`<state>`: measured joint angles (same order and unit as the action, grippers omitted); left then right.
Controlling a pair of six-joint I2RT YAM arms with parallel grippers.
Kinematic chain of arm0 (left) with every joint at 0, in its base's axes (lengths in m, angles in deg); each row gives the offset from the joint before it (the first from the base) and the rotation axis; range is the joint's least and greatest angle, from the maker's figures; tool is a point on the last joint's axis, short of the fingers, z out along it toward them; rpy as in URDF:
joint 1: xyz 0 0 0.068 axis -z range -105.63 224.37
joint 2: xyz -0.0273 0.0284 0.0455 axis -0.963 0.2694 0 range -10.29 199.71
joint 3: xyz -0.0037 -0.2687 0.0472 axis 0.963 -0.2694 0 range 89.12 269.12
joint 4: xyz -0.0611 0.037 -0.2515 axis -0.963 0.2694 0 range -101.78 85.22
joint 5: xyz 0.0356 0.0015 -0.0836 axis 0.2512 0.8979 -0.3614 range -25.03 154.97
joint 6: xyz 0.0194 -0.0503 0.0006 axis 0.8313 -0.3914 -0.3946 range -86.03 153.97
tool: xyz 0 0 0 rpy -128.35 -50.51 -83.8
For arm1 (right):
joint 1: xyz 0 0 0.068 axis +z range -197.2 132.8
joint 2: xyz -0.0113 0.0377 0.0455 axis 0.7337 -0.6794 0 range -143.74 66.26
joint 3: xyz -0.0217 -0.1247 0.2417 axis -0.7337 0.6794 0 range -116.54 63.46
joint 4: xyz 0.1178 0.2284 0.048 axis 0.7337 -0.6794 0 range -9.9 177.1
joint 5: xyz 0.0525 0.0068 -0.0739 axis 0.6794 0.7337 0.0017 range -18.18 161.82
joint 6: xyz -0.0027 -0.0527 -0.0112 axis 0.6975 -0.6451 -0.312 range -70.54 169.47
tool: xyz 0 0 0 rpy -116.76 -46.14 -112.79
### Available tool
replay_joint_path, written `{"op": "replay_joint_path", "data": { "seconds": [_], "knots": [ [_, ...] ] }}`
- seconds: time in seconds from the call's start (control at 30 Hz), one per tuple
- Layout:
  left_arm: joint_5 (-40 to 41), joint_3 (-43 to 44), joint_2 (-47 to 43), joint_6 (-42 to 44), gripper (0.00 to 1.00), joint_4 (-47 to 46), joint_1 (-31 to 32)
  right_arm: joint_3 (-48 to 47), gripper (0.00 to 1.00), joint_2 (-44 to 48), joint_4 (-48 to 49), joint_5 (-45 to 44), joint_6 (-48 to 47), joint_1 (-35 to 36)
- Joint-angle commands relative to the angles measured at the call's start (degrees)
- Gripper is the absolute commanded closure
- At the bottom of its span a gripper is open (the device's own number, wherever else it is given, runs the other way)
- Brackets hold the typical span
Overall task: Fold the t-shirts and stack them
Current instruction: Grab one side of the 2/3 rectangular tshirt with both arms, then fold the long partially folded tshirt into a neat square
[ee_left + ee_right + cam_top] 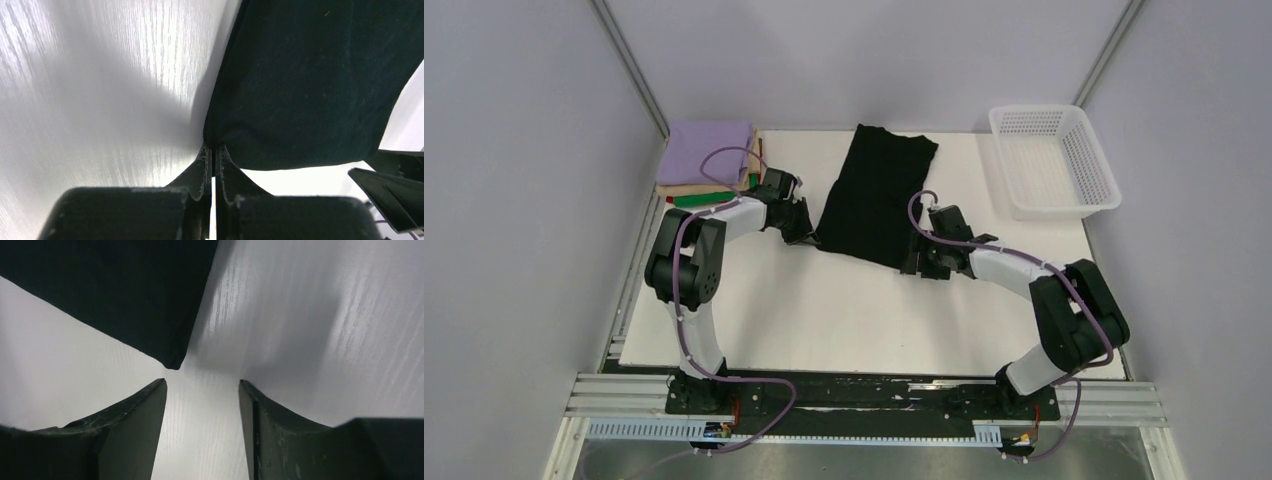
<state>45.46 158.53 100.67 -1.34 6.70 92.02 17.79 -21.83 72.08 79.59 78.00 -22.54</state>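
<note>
The black t-shirt (874, 195) lies folded into a long strip in the middle of the white table. My left gripper (802, 236) is shut on the shirt's near left corner (215, 142); the cloth (320, 80) spreads away from the fingertips. My right gripper (921, 266) is open and empty at the near right corner. In the right wrist view that corner (172, 360) lies just ahead of the open gripper (202, 385), apart from the fingers. A stack of folded shirts (709, 155) sits at the back left, lavender on top, tan, red and green below.
A white mesh basket (1052, 160) stands at the back right. Grey walls close in the table on both sides. The left arm's elbow is close to the folded stack. The right gripper's fingers (390, 185) show at the lower right of the left wrist view.
</note>
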Motion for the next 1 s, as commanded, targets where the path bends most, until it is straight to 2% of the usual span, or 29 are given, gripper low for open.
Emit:
{"op": "replay_joint_path", "data": {
  "seconds": [0.0, 0.1, 0.27, 0.47, 0.57, 0.7, 0.87, 0.97],
  "knots": [
    [0.7, -4.2, -2.7, 1.1, 1.0, 0.8, 0.7, -2.7, 0.45, -2.8, 4.5, 3.9, -2.0, 0.0],
    [0.5, -4.9, -3.2, 1.2, 1.0, 0.7, 1.1, -3.4, 0.47, -4.7, 5.8, 5.0, -2.4, 0.1],
    [1.5, -5.4, -4.1, 1.2, 1.0, 1.3, 1.8, -5.0, 0.6, -8.1, 6.4, 5.7, -4.2, 0.1],
    [2.4, -6.0, -6.4, 1.2, 1.0, 2.0, 2.0, -4.4, 0.99, -9.1, 6.9, 6.5, -4.4, 0.4],
    [3.0, -7.6, -8.7, 1.4, 1.0, 2.7, 2.3, -2.8, 1.0, -5.7, 7.1, 8.7, -5.0, 0.7],
    [4.9, -9.6, -15.1, 2.1, 1.0, 7.0, 3.1, -0.4, 1.0, 1.3, 4.2, 18.2, -4.2, 1.2],
    [9.3, -13.6, -32.5, 2.0, 1.0, 15.2, 4.8, 1.7, 1.0, 12.9, -3.3, 32.3, -3.3, 2.6],
    [9.8, -15.0, -43.4, 1.1, 1.0, 20.4, 5.2, 3.6, 1.0, 17.8, -2.7, 43.6, -0.6, 3.7]
  ]
}}
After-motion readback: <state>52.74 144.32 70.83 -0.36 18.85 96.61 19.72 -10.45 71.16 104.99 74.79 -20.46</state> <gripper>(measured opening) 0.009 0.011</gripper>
